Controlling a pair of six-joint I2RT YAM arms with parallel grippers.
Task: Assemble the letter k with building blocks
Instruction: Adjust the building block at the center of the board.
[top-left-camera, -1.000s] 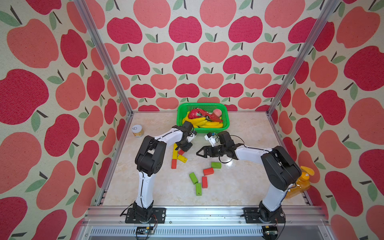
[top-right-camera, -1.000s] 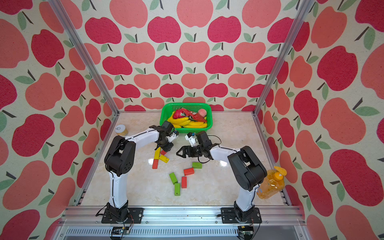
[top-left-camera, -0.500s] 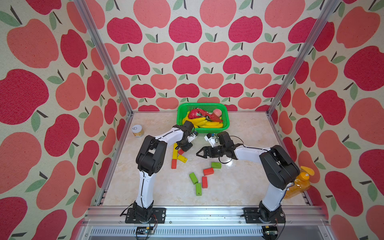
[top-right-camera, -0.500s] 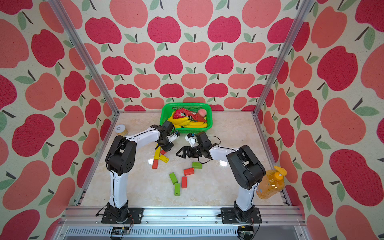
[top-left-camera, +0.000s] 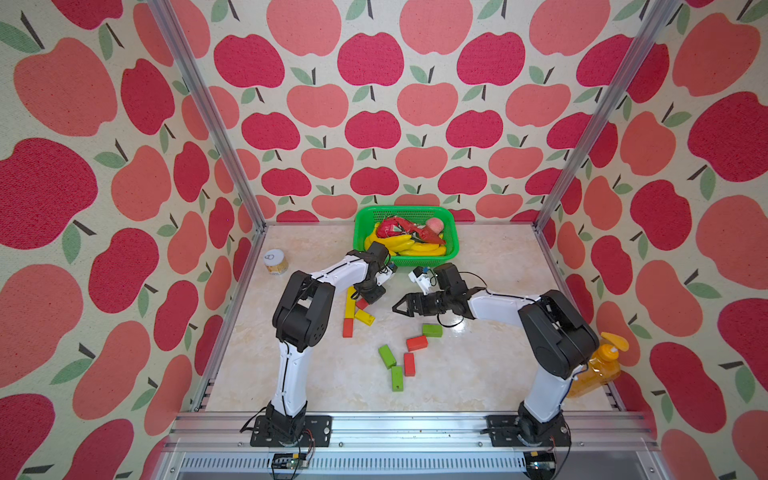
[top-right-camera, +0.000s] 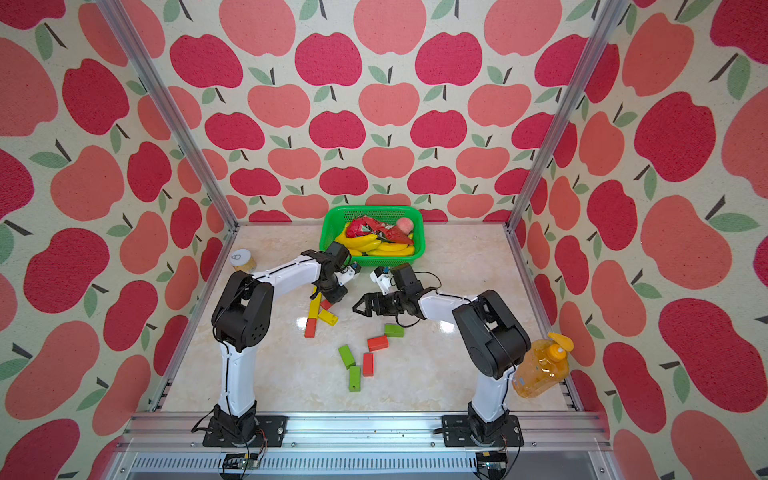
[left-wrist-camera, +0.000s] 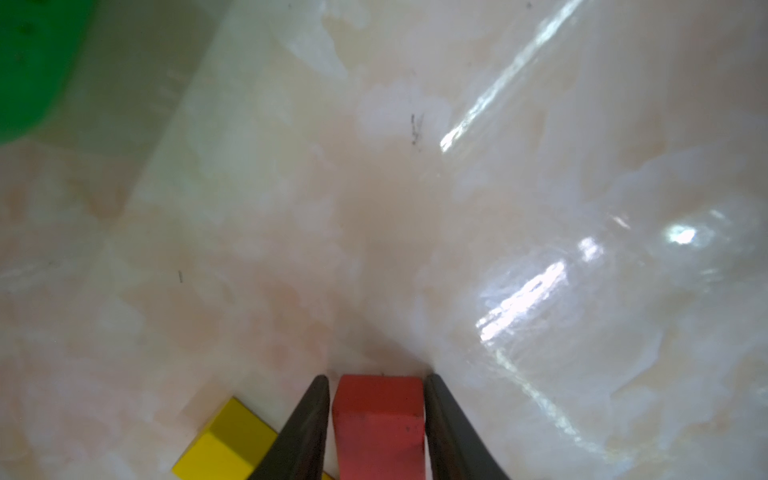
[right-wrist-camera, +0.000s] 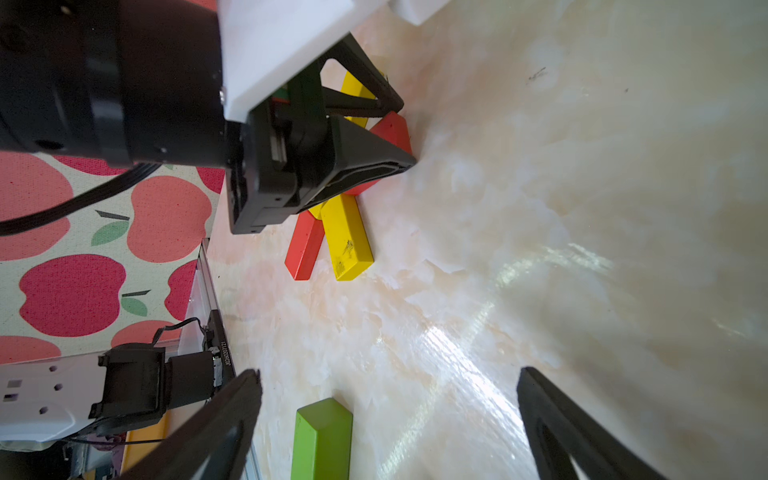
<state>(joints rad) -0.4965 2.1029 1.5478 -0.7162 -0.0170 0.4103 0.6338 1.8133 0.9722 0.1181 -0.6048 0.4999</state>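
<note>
My left gripper (top-left-camera: 368, 300) points down at the table, and its fingers (left-wrist-camera: 307, 424) straddle a red building block (left-wrist-camera: 378, 419) that lies on the marble. A thin gap shows on one side, so the jaws are open. A yellow block (left-wrist-camera: 224, 444) lies just beside it. A long yellow block (top-left-camera: 351, 301), a red one (top-left-camera: 348, 327) and a short yellow one (top-left-camera: 365, 317) lie together under that gripper. My right gripper (top-left-camera: 397, 308) hovers wide open and empty just to the right, facing the left gripper. A green block (right-wrist-camera: 322, 436) lies near it. Several loose green and red blocks (top-left-camera: 409, 364) are scattered nearer the front.
A green basket (top-left-camera: 361, 224) of toy bananas and other fruit stands at the back, close behind the left wrist. A small jar (top-left-camera: 275, 262) sits by the left wall. An orange bottle (top-left-camera: 598, 365) stands behind the right arm at the right edge.
The left gripper's jaws have eased apart slightly around the red block. Both arms stay where they were.
</note>
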